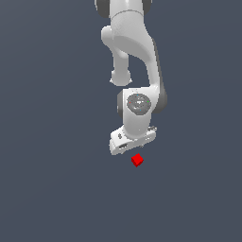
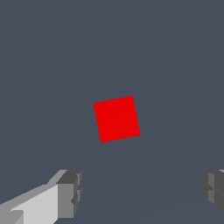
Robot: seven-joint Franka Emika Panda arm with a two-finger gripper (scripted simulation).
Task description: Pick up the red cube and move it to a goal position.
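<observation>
Your end effector (image 2: pixel 140 192) hovers above the red cube (image 1: pixel 137 160), fingers spread wide and empty; grasping and carrying to the goal remain.

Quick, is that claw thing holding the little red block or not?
Gripper: open, fingers spread wide, holding nothing; the red cube lies untouched beyond them.

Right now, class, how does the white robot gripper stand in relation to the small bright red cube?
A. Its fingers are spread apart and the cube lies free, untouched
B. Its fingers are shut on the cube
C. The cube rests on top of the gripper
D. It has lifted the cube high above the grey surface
A: in the wrist view the fingers of the gripper stand wide apart, and the small bright red cube lies clear of both.
</observation>
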